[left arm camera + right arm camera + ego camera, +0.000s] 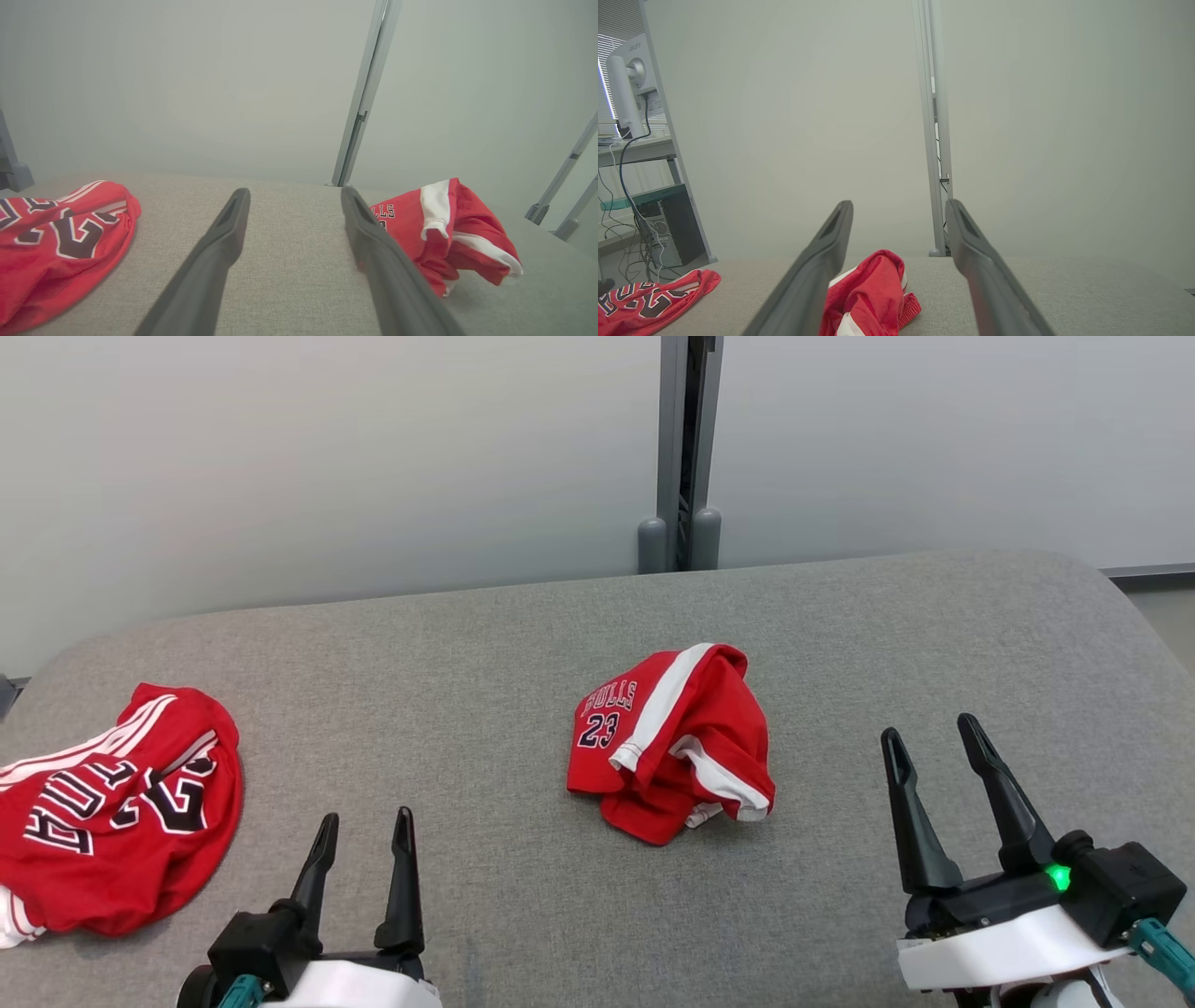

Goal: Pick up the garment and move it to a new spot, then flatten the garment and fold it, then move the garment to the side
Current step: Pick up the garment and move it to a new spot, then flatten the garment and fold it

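- Right gripper [929, 728]: jaws wide, nothing held, fingers pointing toward the bench's far edge, over the near right part of the bench [485, 663].
- Left gripper [365, 819]: also wide and empty, fingers pointing the same way, low at the near edge.
- Garment [672, 747]: a crumpled red heap mid-bench, between the two grippers, ahead and to the left of the right one, which looks nearer.
- Its white stripe runs from far-right to near-left; the heap itself has no clear long axis.
- Jersey [121, 803]: at the left edge, well apart from the garment.
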Controlling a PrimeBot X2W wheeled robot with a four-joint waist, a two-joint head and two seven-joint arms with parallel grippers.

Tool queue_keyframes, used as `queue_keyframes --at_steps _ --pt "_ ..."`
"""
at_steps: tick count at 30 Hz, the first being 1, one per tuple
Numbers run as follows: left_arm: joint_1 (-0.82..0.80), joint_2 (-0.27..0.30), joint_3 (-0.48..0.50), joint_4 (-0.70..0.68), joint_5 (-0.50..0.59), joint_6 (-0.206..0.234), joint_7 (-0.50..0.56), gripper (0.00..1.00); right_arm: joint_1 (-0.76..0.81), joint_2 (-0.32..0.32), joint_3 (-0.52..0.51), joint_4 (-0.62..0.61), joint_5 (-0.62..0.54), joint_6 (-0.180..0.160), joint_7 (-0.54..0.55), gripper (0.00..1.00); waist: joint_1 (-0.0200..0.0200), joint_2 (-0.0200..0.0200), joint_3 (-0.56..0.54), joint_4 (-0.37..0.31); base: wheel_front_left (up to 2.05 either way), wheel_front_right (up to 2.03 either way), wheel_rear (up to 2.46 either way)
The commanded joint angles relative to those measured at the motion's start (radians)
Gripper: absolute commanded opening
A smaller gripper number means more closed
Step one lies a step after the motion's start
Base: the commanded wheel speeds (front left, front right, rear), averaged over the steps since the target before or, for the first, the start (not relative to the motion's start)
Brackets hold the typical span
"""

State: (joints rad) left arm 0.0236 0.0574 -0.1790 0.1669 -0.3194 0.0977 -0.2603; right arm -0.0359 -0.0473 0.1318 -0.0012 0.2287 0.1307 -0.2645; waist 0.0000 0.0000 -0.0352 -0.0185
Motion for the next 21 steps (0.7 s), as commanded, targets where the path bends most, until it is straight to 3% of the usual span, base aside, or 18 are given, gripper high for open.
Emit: queue_keyframes --at_steps 1,21 --pt "0.009 0.001 0.007 -0.013 -0.008 0.006 -0.003 1.0 0.008 -0.005 -0.007 0.0 -0.006 0.0 -0.003 1.0 0.0 0.0 -0.003 0.005 0.0 0.0 0.0" --pt "0.0 -0.005 -0.041 -0.032 -0.029 0.027 -0.003 1.0 0.009 -0.005 -0.009 0.015 0.016 0.0 -0.003 1.0 0.0 0.0 -0.004 0.013 0.0 0.0 0.0"
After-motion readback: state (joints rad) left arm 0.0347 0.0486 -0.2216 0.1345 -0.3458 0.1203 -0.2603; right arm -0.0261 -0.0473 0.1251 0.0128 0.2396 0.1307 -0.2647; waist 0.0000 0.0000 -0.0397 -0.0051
